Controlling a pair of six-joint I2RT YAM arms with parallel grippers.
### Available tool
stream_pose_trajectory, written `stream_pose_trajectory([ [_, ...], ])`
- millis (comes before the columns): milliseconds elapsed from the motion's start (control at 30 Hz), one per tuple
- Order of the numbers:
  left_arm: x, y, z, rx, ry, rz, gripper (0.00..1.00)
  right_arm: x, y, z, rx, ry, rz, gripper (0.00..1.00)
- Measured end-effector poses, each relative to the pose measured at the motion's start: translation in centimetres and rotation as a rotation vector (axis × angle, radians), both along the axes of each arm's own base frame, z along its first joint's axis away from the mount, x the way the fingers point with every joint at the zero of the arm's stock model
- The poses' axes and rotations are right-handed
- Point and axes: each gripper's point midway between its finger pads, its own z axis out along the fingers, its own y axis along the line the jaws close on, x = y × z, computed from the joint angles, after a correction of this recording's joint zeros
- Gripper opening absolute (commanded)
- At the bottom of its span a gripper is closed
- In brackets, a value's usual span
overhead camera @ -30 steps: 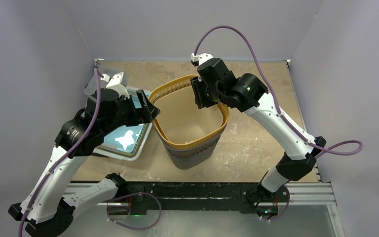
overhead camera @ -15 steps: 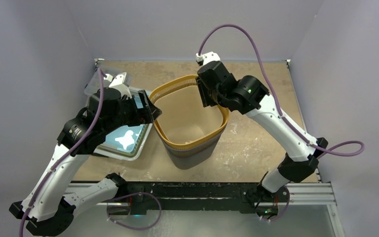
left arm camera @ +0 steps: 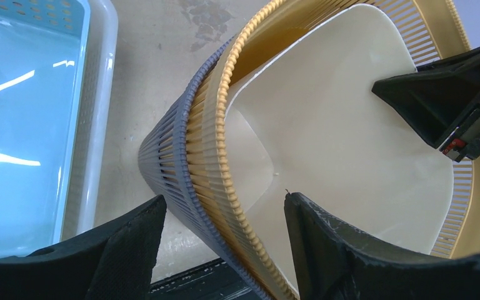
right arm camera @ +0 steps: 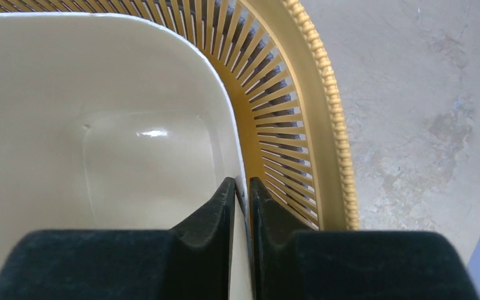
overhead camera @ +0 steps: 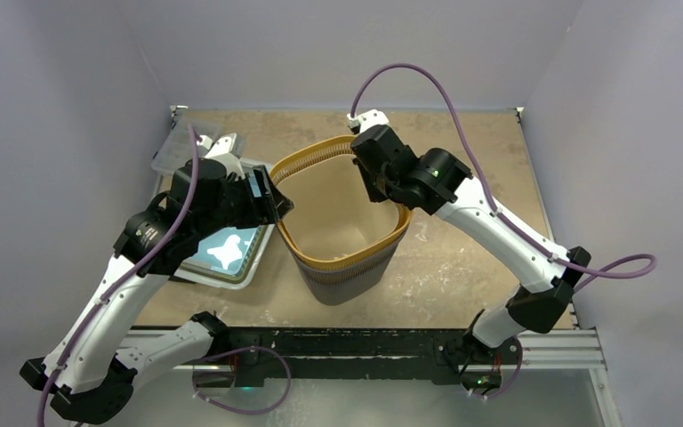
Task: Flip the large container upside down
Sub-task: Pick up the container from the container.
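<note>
Nipped tight between the right gripper (right arm camera: 242,184) jaws: the cream inner wall of the bin (overhead camera: 347,283), at its far right rim. Left gripper (left arm camera: 225,199) jaws apart, astride the bin's left rim, one finger outside, one inside, not closed on it. Bin upright, mouth up, mid-way across the table (overhead camera: 462,258). Just left of it, a pale blue tray (overhead camera: 222,278).
</note>
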Motion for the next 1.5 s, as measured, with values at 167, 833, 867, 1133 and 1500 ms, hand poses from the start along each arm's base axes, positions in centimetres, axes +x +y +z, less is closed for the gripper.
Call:
stream_pose_trajectory([
  [167,0.2,-0.1,0.1,-0.004,-0.006,-0.001,0.7,0.1,0.4,0.2,0.027,-0.009,0.004,0.0],
  [833,-1.3,2.2,6.7,-0.175,-0.242,0.085,0.91,-1.3,-1.0,4.3,0.226,-0.062,-0.109,0.0],
  [867,-1.4,2.6,7.0,-0.183,-0.253,0.099,0.9,-1.4,-1.2,4.7,0.245,-0.07,-0.117,0.0],
  [1133,-2.4,5.0,7.0,-0.222,-0.28,0.206,0.87,-2.2,-2.8,8.9,0.409,-0.156,-0.178,0.0],
  [1500,0.2,2.2,2.3,-0.144,-0.127,0.174,0.82,-4.6,-5.9,16.2,0.669,-0.318,-0.169,0.0],
])
